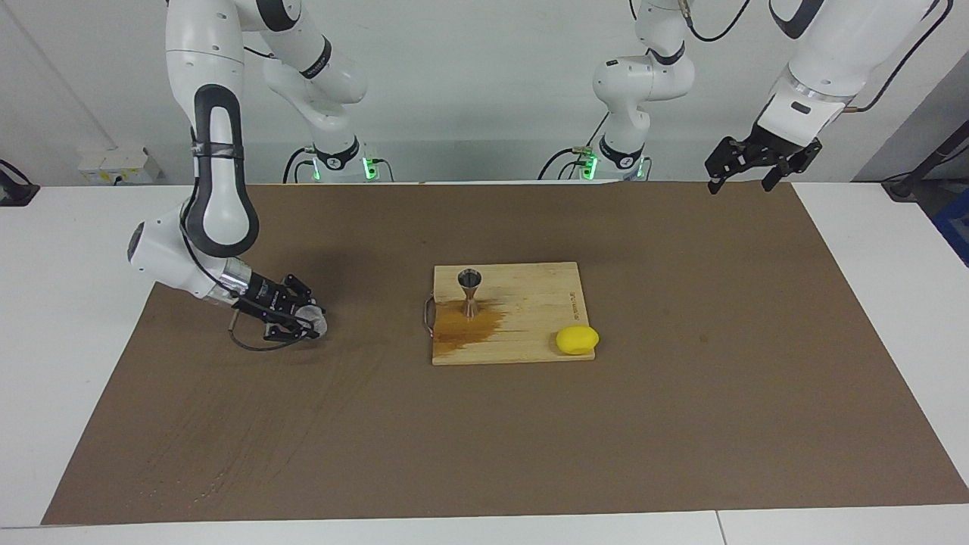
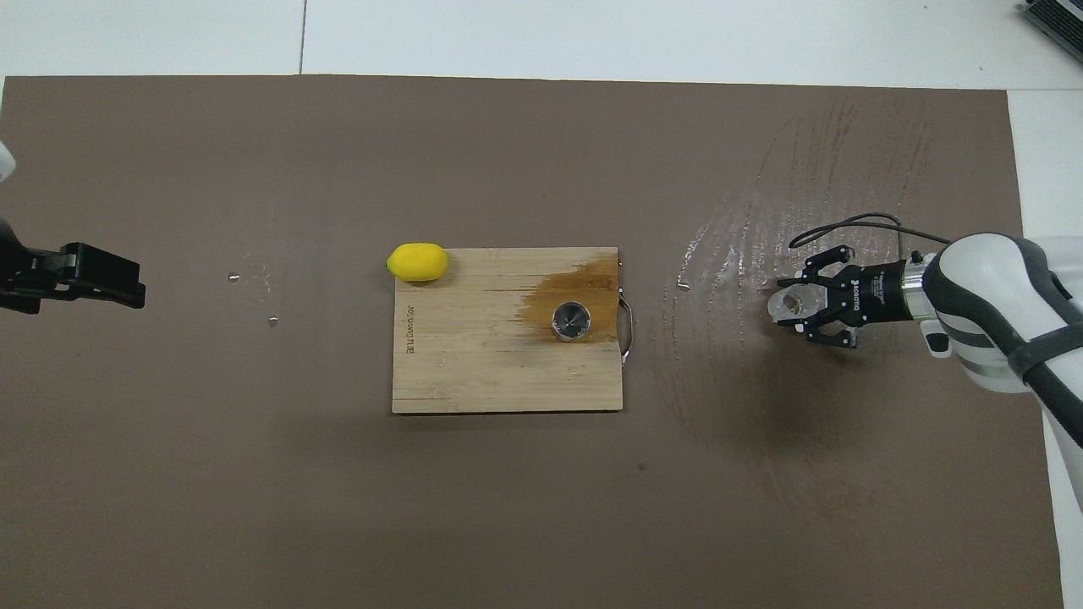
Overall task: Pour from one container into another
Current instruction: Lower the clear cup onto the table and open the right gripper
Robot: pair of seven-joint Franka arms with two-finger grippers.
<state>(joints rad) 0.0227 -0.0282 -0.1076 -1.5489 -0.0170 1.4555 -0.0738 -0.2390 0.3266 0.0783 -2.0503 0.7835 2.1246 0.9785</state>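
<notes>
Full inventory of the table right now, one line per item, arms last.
clear plastic cup: 1, see-through, at the mat near the right arm's end, between the right gripper's fingers.
steel jigger: 1, shiny, upright on the board, on the stain.
cutting board: 1, pale wood with a brown wet stain, mid-table.
lemon: 1, yellow, at the board's corner farthest from the robots, toward the left arm's end.
mat: 1, brown, covers the table.
right gripper: low, around the cup.
left gripper: open, waits raised over the mat's edge.
</notes>
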